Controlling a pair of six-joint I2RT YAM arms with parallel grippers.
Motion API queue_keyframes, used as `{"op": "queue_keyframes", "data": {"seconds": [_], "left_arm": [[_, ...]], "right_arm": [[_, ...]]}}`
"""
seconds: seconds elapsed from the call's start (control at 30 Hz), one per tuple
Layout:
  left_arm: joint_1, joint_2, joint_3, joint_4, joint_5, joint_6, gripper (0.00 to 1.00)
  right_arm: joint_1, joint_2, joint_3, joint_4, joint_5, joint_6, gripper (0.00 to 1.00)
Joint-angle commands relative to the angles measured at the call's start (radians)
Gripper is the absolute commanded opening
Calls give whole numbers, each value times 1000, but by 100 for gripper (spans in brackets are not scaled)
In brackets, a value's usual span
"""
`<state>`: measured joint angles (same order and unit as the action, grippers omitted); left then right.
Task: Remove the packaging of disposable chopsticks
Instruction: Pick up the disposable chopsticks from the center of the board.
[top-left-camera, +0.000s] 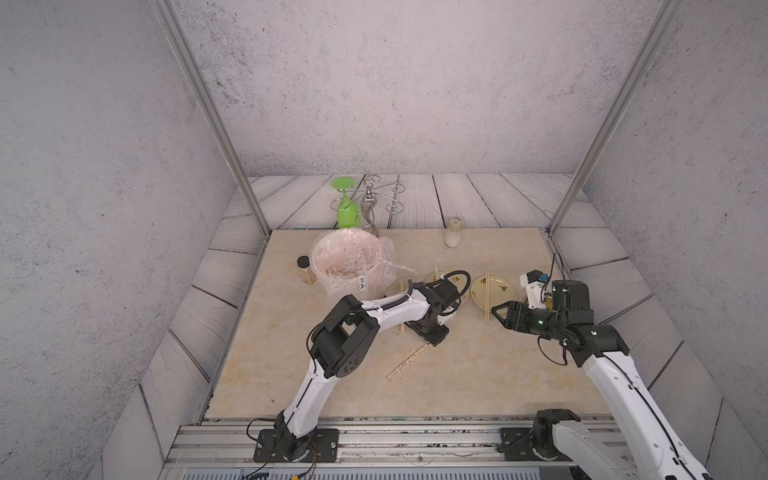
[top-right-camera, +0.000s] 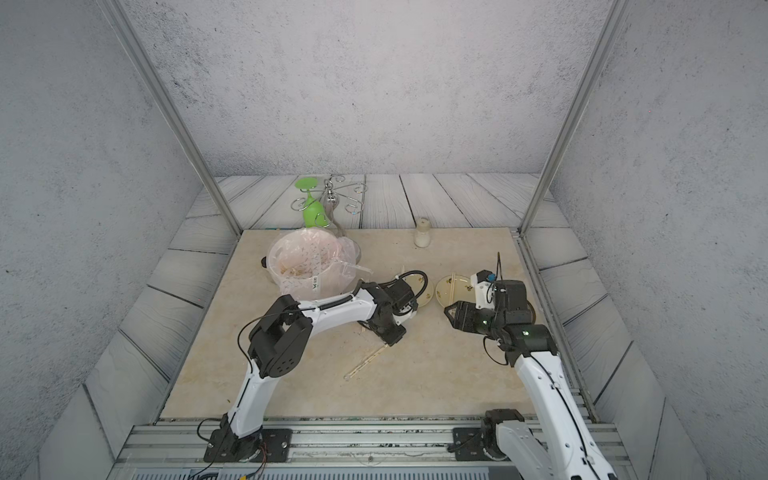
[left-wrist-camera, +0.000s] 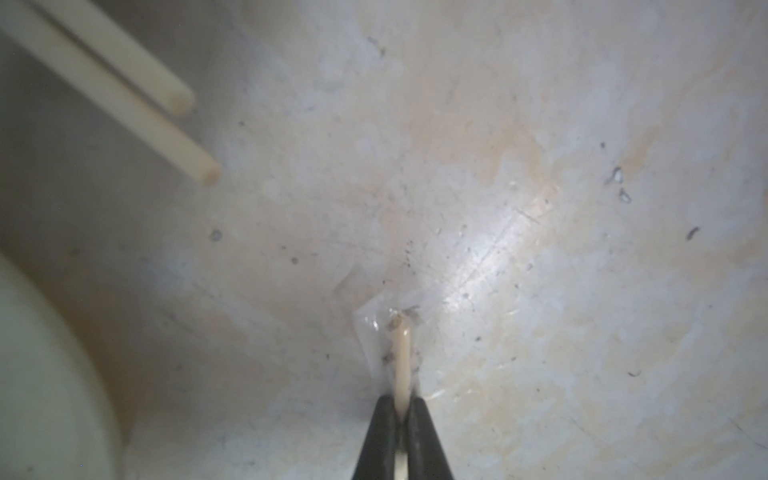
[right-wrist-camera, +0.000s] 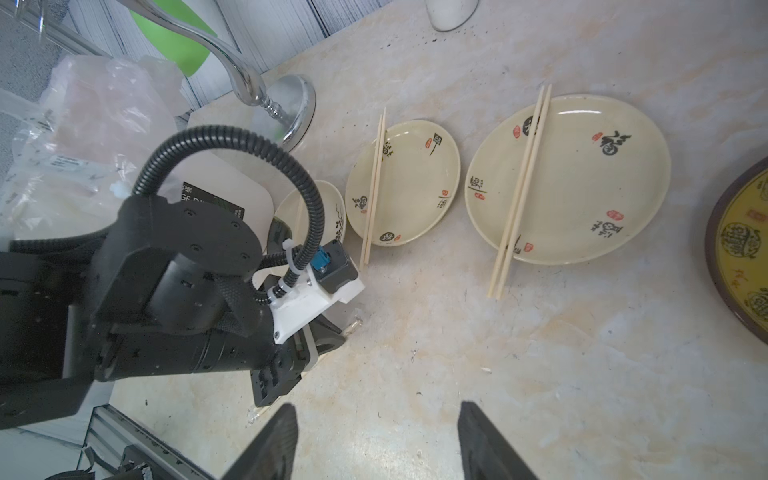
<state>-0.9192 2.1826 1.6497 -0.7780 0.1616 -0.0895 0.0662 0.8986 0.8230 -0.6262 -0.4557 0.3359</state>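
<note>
The left gripper (left-wrist-camera: 402, 409) was down at the worktop (top-left-camera: 478, 374), its jaws pinched on one end of the packaging (top-left-camera: 406, 363), with a pale chopstick (left-wrist-camera: 403, 353) showing inside the clear sleeve. The sleeve lay flat on the worktop, near the plates (right-wrist-camera: 573, 178). The right gripper (right-wrist-camera: 378, 409) hung close by, jaws spread.
</note>
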Motion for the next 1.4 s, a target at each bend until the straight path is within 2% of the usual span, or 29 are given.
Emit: {"op": "queue_keyframes", "data": {"seconds": [0.0, 0.2, 0.47, 0.63, 0.73, 0.87, 0.93, 1.07, 1.2, 1.37], "left_arm": [[-12, 1, -30, -39, -12, -17, 0], [-15, -109, -45, -41, 16, -48, 0], [-28, -346, -106, -25, 72, -86, 0], [-28, -549, -125, 67, 97, -123, 0], [-27, -679, -168, 216, 63, -185, 0], [-27, -858, -271, 494, 63, -296, 0], [-27, -912, -294, 580, 58, -343, 0], [-27, -979, -300, 661, 30, -401, 0], [-27, -1040, -336, 713, -29, -424, 0], [-27, -1091, -380, 762, -49, -463, 0]], "right_arm": [[3, -20, -6, -6, 8, -10, 63], [3, -31, 14, -16, -28, 17, 62], [2, -86, 18, -7, -125, 79, 62], [4, -159, 7, 120, -316, 128, 61], [26, -227, -4, 267, -414, 153, 64], [96, -293, 21, 346, -362, 153, 65], [131, -300, 20, 417, -341, 189, 65], [257, -272, 48, 490, -274, 183, 64], [412, -190, 126, 427, -215, 86, 64], [576, -98, 192, 376, -116, -8, 65]]}}
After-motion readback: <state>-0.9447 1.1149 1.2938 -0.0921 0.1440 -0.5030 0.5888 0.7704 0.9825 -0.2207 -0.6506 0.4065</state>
